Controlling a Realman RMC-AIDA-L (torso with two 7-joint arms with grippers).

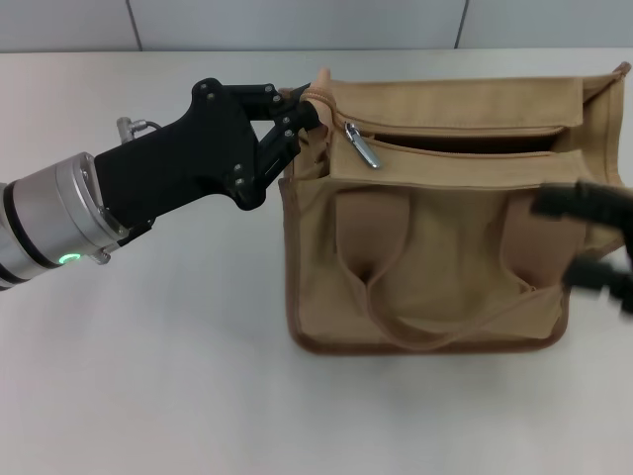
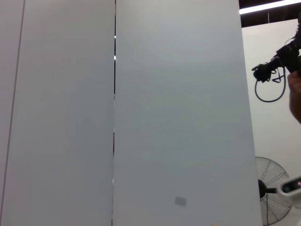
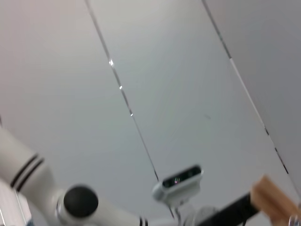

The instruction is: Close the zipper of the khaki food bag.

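Note:
The khaki food bag [image 1: 435,247] lies on the white table with its brown handles [image 1: 435,332] towards me. Its zipper [image 1: 465,148] stands open, with a dark gap along the top. The silver pull tab [image 1: 363,145] lies at the left end. My left gripper [image 1: 305,111] is shut on the bag's top left corner, just left of the pull tab. My right gripper [image 1: 556,239] is blurred at the bag's right side, its two fingers apart and holding nothing. A tan bit of the bag [image 3: 273,200] shows in the right wrist view.
The white table [image 1: 148,376] spreads to the left and in front of the bag. Both wrist views face grey wall panels [image 2: 178,117]. A fan [image 2: 275,193] stands far off in the left wrist view.

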